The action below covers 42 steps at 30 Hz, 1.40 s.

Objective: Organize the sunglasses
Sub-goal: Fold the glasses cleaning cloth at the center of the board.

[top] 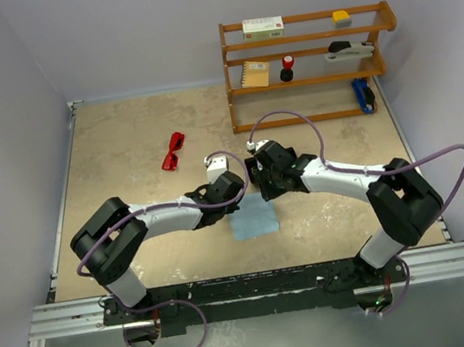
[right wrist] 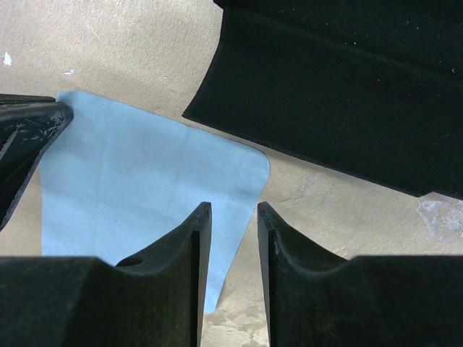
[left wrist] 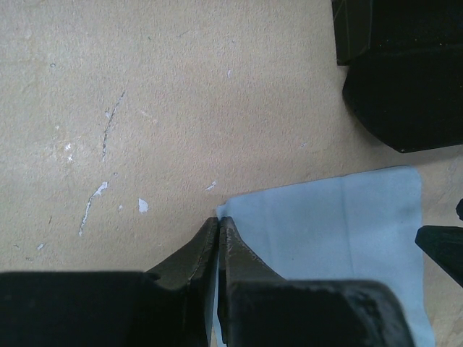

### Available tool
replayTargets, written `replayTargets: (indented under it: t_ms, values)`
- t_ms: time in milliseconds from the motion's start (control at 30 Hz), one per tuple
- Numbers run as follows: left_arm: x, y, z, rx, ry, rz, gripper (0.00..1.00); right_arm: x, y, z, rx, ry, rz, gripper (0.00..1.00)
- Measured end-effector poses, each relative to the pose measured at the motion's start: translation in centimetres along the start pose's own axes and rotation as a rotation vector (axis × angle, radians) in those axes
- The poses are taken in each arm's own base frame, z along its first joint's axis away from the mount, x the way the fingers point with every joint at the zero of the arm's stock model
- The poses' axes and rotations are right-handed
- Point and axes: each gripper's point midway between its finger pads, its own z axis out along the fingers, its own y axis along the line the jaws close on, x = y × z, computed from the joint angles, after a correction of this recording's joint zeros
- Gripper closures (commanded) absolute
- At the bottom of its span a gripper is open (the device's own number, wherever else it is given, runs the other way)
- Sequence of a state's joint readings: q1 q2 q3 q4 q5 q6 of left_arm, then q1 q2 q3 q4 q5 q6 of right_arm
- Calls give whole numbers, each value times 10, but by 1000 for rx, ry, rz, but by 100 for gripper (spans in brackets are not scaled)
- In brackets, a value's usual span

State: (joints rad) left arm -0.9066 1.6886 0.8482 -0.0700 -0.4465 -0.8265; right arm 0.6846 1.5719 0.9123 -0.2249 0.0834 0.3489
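On the desk [top: 121, 129] far left, sunglasses [top: 174, 151] are lying flat, long axis running diagonally near-left to far-right; left hand [left wrist: 218, 220] is sitting fully closed at blue cloth [left wrist: 340, 231] corner, pinch unclear; right hand [right wrist: 234, 207] is hovering part-open, empty, beside black case [right wrist: 347, 94]

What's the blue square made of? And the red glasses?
The light blue square cloth looks like thin, soft, matte fabric: it lies flat with faint fold creases. The small red sunglasses look like smooth plastic, though they are too small to be sure.
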Motion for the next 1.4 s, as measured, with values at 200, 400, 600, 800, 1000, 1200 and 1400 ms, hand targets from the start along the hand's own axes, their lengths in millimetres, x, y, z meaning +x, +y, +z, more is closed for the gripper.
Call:
replayTargets:
  t_ms: [200, 400, 600, 800, 1000, 1200, 1400]
  values:
    - [0, 0, 0, 0, 0, 1, 100, 3, -1, 8, 7, 11, -1, 65]
    - [0, 0, 0, 0, 0, 3, 100, 8, -3, 19, 19, 31, -1, 64]
    - [0, 0, 0, 0, 1, 8, 100, 6, -6, 21, 26, 24, 6, 64]
    - [0, 0, 0, 0, 1, 8, 100, 7, -10, 23, 43, 13, 12, 65]
    - [0, 0, 0, -1, 1, 8, 100, 3, -10, 26, 43, -13, 21, 67]
    - [0, 0, 0, 0, 1, 8, 100, 2, -9, 26, 41, -20, 27, 71]
    - [0, 0, 0, 0, 1, 8, 100, 2, -9, 27, 39, -21, 31, 72]
